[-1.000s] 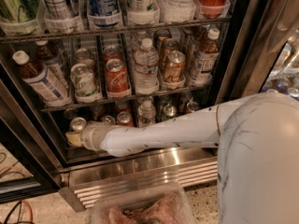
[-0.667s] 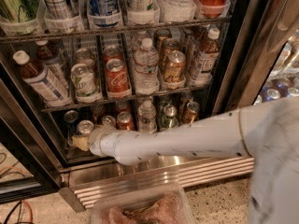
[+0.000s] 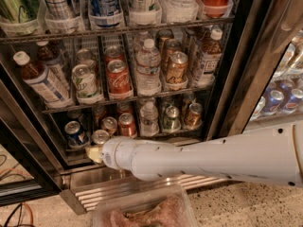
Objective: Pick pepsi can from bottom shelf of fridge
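The pepsi can (image 3: pixel 75 132), dark blue with a silver top, stands at the left end of the bottom shelf (image 3: pixel 187 137) of the fridge (image 3: pixel 229 79). A silver-topped can (image 3: pixel 100 137) stands just right of it. My gripper (image 3: pixel 94 153) is at the tip of the white arm (image 3: pixel 199 157), low in front of the shelf's left lanes. It sits below and slightly right of the pepsi can and holds nothing that I can see.
Red cola cans (image 3: pixel 126 124), a water bottle (image 3: pixel 149 119), a green can (image 3: pixel 171 118) and a gold-brown can (image 3: pixel 193 115) share the bottom shelf. The ribbed steel grille (image 3: pixel 109 192) runs below. A clear plastic container (image 3: pixel 142 211) sits on the floor. Cables (image 3: pixel 19 214) lie at the left.
The gripper has moved right and up, drawing back from the shelf's left end. The arm now lies lower, so more of the bottom shelf's cans show.
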Available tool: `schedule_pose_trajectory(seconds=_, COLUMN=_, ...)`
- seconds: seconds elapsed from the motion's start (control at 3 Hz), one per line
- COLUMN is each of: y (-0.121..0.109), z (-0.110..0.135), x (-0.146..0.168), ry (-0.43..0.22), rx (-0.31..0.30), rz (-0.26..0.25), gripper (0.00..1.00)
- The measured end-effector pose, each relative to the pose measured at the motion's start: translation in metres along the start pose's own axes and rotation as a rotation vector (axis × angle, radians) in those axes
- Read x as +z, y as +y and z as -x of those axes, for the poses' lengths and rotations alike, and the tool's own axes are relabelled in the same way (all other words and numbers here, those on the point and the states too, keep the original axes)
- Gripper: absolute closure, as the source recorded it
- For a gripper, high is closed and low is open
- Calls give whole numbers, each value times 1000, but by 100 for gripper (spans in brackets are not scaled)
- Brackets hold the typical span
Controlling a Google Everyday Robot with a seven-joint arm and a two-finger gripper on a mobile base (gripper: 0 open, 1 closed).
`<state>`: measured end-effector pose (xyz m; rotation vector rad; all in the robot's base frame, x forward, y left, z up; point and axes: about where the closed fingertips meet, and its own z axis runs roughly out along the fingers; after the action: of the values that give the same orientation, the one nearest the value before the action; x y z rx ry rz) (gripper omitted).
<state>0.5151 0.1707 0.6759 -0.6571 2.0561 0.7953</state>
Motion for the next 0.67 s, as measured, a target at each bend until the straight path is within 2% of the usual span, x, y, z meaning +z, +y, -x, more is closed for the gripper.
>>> schedule_pose_trajectory(seconds=0.33, y=0, z=1, x=2, ry=-2, rx=-1, rz=7, gripper=100)
schedule_pose_trajectory(seconds=0.67, y=15, z=-10, x=-21, ry=-14, rx=84, rz=-17, gripper=100)
